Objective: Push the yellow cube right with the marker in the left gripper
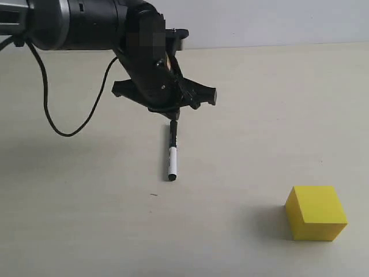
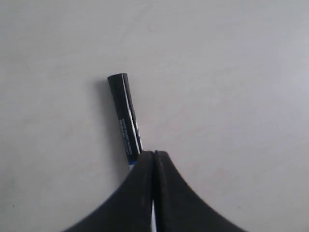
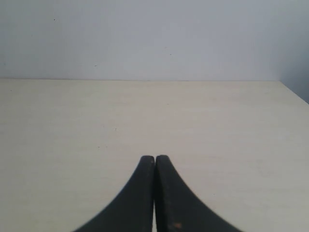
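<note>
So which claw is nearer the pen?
Left: the left gripper is above one end of the marker. The right gripper is outside the exterior view; its camera shows no marker.

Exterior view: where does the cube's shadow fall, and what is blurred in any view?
Exterior view: soft shadow left of the yellow cube; a pixelated patch on the arm. Left wrist view: marker fairly sharp, left pincer dark and featureless.
</note>
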You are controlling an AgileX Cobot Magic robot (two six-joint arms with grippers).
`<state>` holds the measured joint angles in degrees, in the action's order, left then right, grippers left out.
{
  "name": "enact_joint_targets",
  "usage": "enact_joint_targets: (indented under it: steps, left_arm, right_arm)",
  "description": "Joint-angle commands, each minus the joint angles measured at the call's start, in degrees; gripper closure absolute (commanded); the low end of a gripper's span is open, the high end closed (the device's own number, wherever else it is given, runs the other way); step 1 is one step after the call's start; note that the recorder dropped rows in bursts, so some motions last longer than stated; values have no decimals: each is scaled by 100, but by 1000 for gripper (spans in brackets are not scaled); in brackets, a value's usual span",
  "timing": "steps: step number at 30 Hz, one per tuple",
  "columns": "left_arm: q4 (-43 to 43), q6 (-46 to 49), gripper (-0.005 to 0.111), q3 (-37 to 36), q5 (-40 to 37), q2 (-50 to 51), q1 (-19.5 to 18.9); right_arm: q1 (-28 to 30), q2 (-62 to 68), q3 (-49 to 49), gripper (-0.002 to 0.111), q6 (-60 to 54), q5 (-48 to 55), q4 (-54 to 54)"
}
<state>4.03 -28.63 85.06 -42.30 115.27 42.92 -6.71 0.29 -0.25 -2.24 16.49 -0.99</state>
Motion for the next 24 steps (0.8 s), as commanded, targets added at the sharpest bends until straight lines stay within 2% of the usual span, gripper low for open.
enact_joint_targets:
  steps: [1,7,14,24]
  left_arm:
    - [332,148,107,-590,1039,-422,168]
    - [638,140,107,-2195,3212,-1261,280]
    - [1019,781,107,-4316,5380,-2770,280]
    - [1028,1179,107,-6997,8000,-4944,280]
  right_arm:
    - [35,-29,25,108,-4,-28,-14]
    - [35,-29,25,108,-4,-28,-14]
    - [35,-29,25,108,-4,-28,-14]
    - [35,-29,25,108,-4,-28,-14]
